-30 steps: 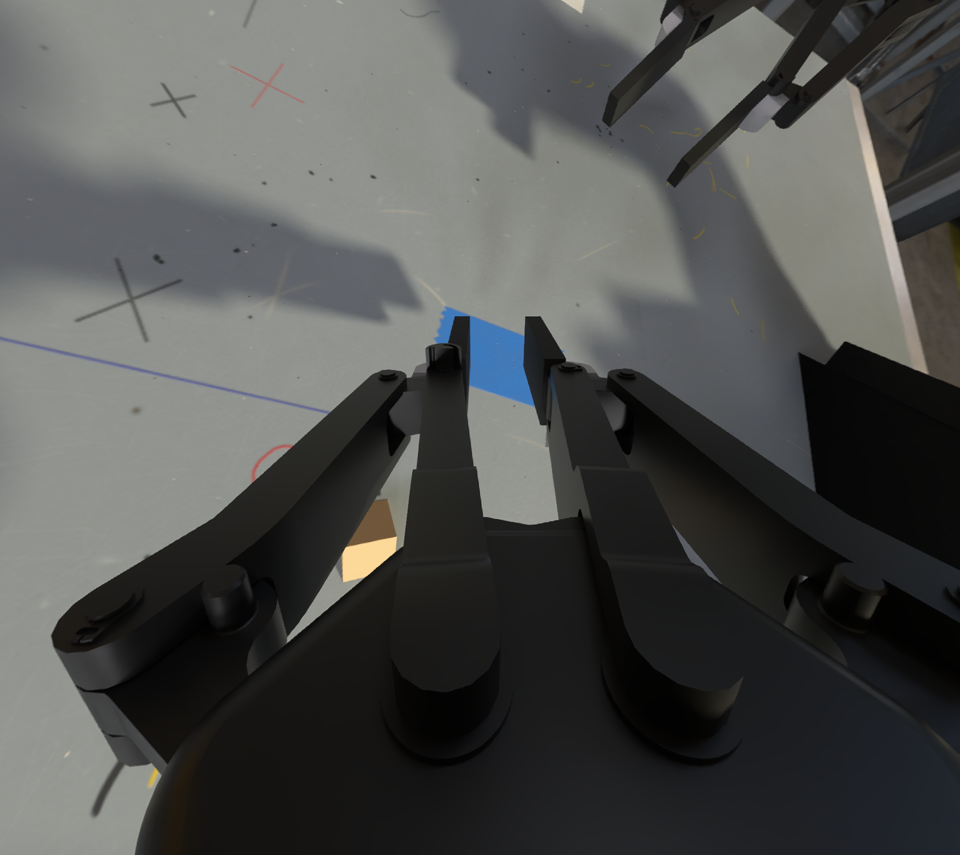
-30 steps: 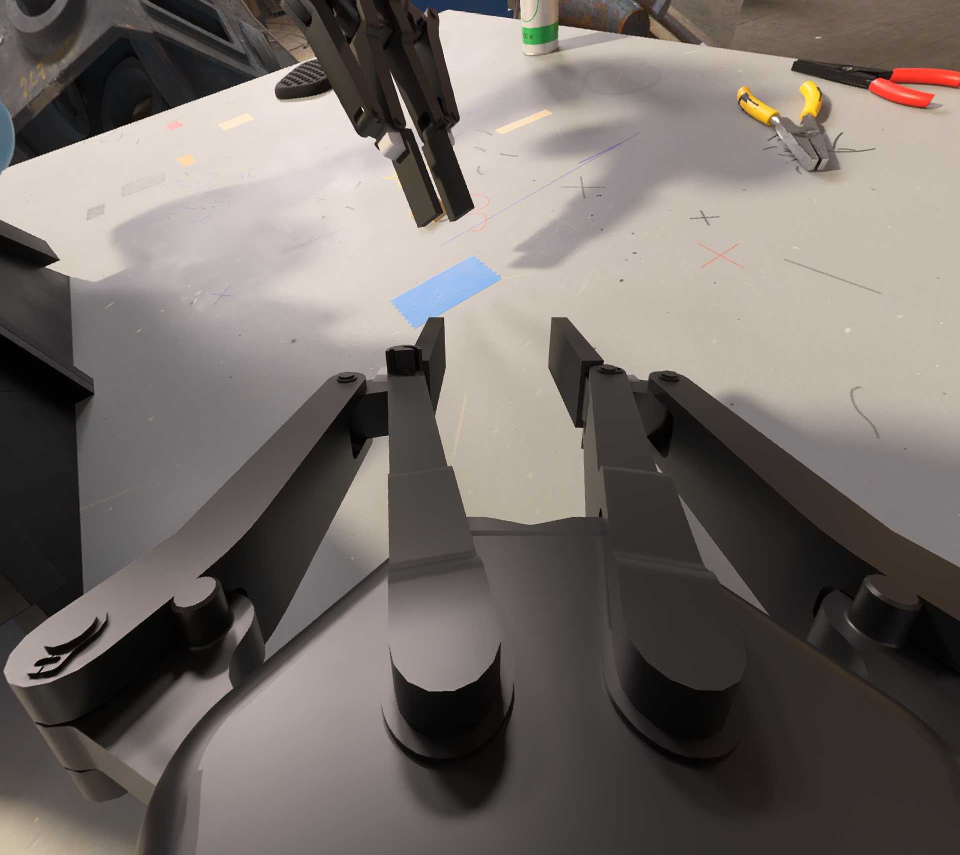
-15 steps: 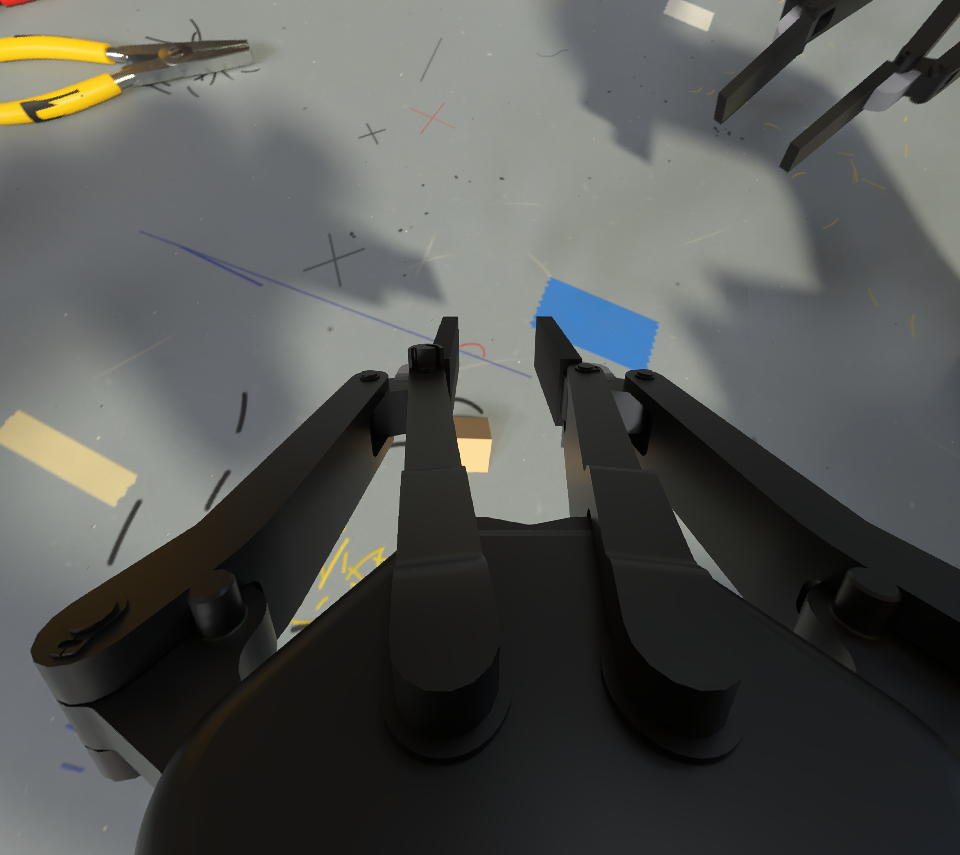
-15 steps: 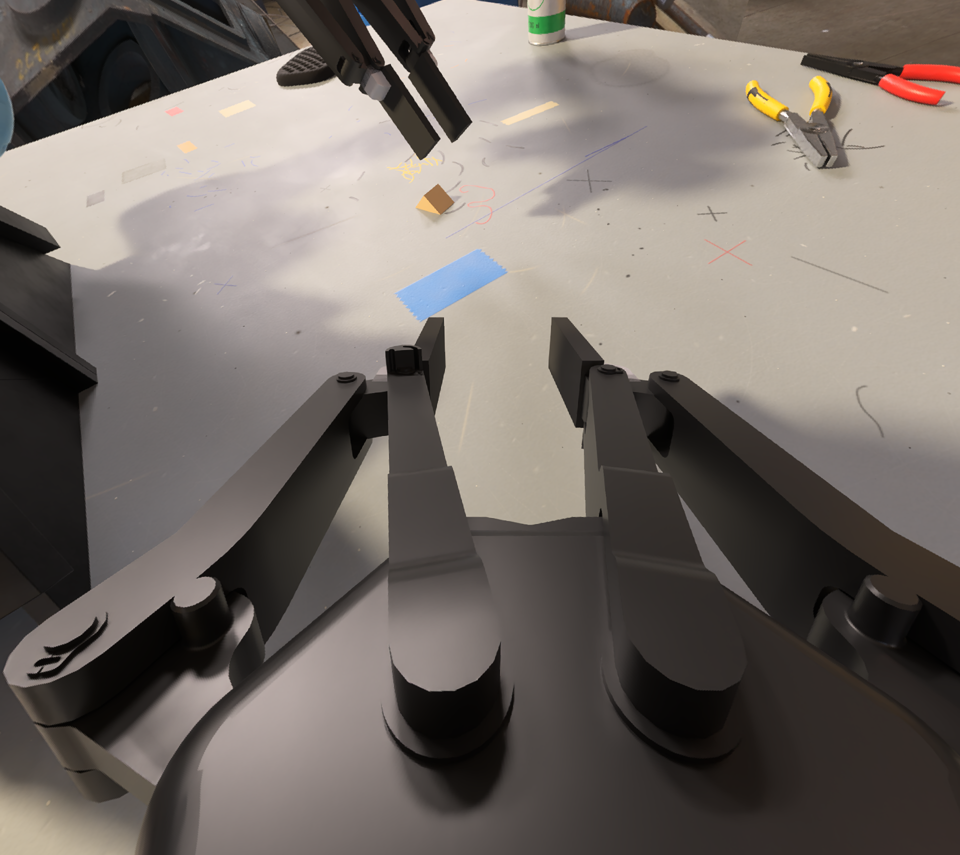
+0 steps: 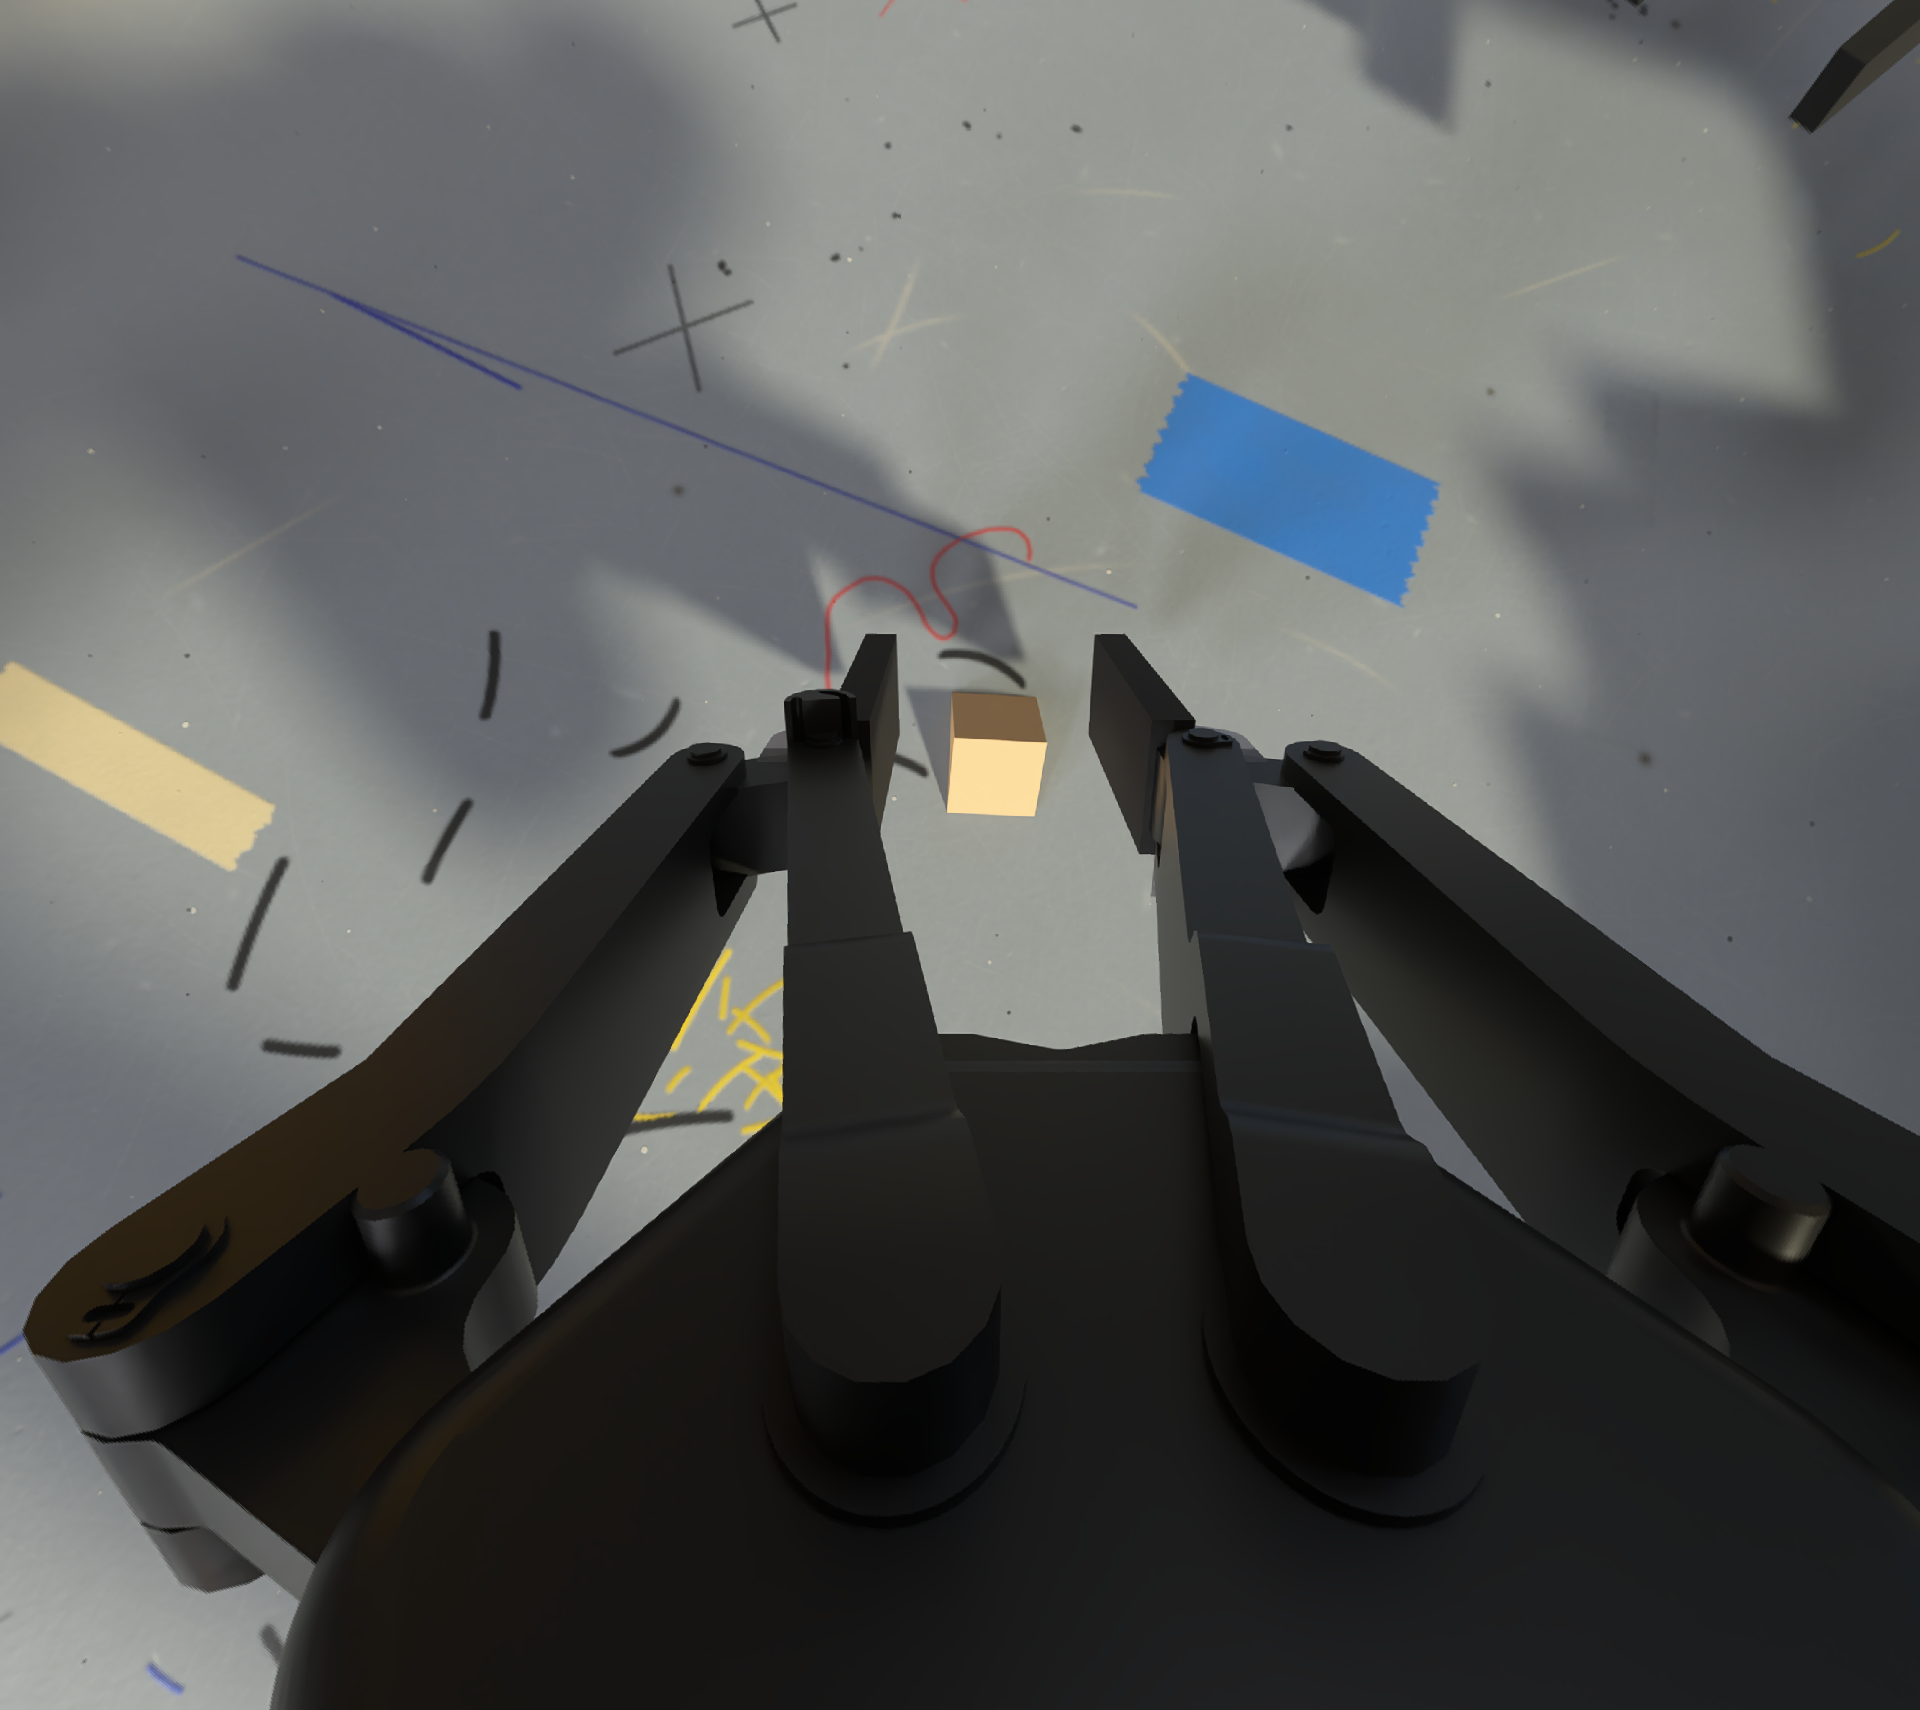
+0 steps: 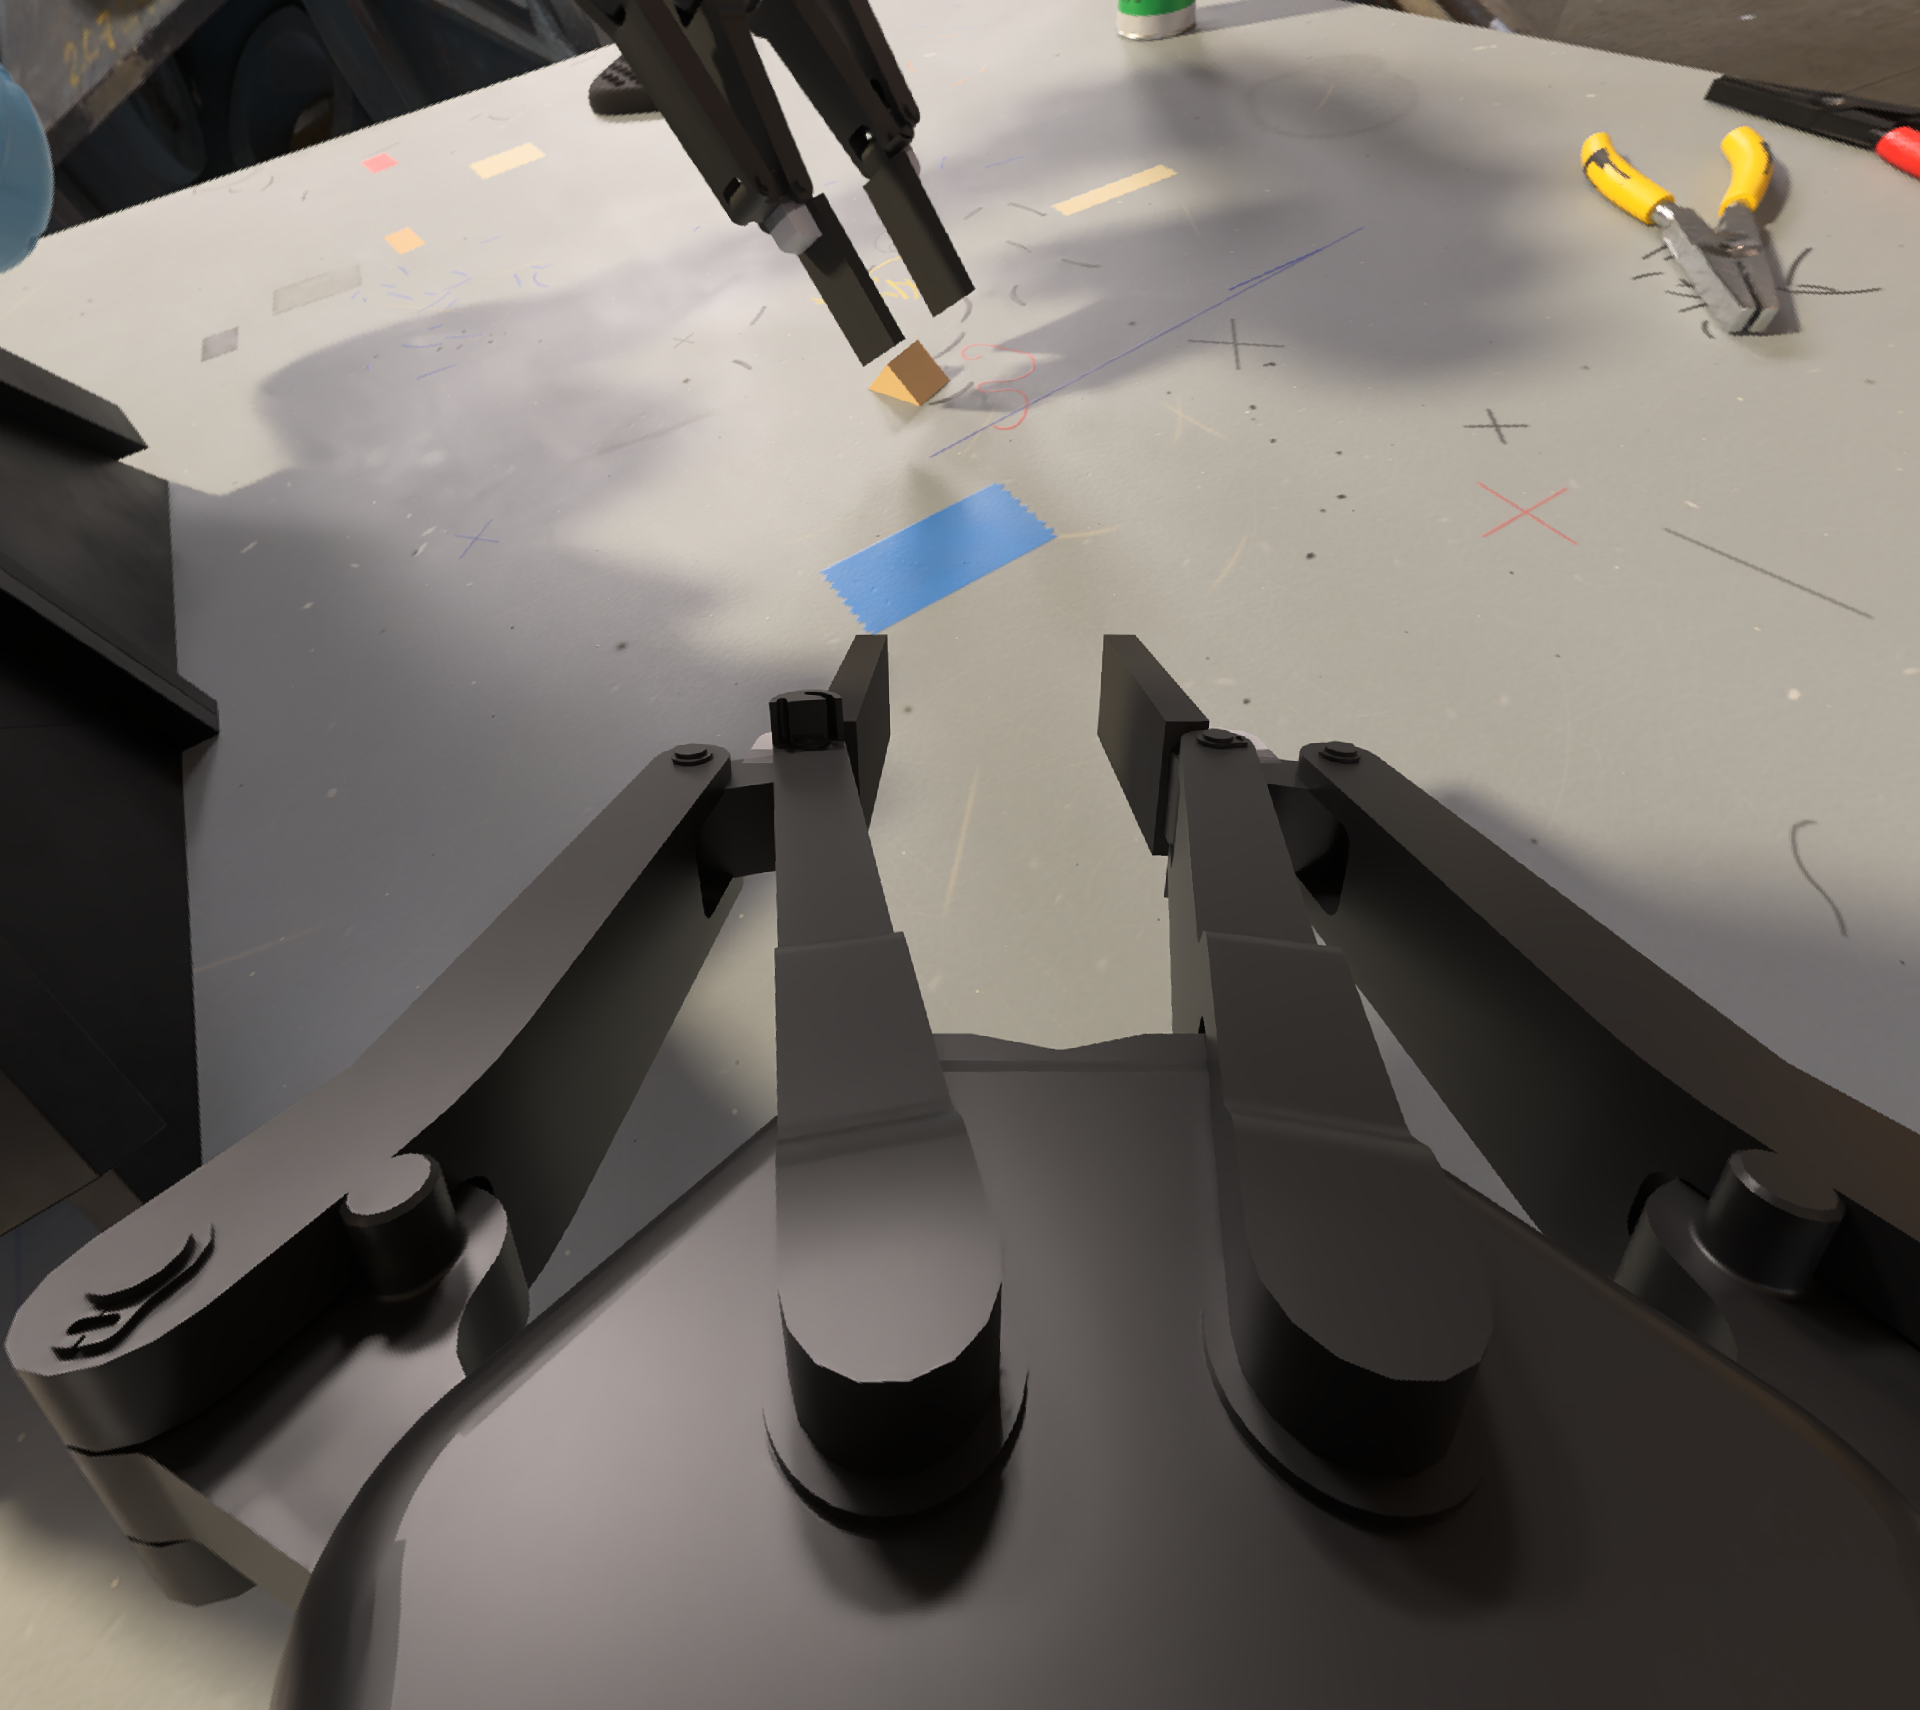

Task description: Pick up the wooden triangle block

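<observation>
The left gripper (image 5: pixel 987 725) is held open, poised above the table (image 5: pixel 1351 829), with the wooden triangle block (image 5: pixel 995 754) framed between its fingers. Farther off, the right gripper (image 6: pixel 992 704) is parked open and empty. A sloped face could be squeezed and the block squirted out.

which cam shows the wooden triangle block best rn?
Left wrist view: the wooden triangle block sits large and unobstructed between the open left end effector fingers. Right wrist view shows it small and distant, but reveals its wedge profile under the left end effector.
</observation>
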You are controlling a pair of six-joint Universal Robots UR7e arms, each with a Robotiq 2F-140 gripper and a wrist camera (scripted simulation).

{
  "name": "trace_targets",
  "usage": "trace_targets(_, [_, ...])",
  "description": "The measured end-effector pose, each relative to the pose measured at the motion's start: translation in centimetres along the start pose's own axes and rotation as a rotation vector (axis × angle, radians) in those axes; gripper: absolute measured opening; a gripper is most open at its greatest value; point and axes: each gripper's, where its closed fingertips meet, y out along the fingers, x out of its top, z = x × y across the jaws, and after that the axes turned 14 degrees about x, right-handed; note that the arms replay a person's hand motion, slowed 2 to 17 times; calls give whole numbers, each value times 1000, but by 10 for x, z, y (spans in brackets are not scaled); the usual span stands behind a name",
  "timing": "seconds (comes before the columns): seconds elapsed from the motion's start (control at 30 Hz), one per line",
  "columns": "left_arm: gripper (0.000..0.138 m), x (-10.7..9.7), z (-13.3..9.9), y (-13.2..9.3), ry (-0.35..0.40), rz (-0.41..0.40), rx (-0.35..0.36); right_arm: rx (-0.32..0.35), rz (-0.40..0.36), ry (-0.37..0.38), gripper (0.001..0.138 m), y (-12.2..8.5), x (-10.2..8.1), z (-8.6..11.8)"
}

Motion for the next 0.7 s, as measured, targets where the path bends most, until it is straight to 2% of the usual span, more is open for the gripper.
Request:
trace_targets(0.2, [51,-8,-4,7,8,30,-22,45,61,-51,54,11,5,8])
trace_targets(0.4, [51,-14,-2,14,9,55,-7,101,166,-147,54,28,12,18])
trace_targets(0.57, [50,-13,-4,15,1,29,-20,168,242,-229,53,46,18,26])
trace_targets(0.7, [49,-14,-4,15,-4,13,-20,236,277,-264,52,62,23,31])
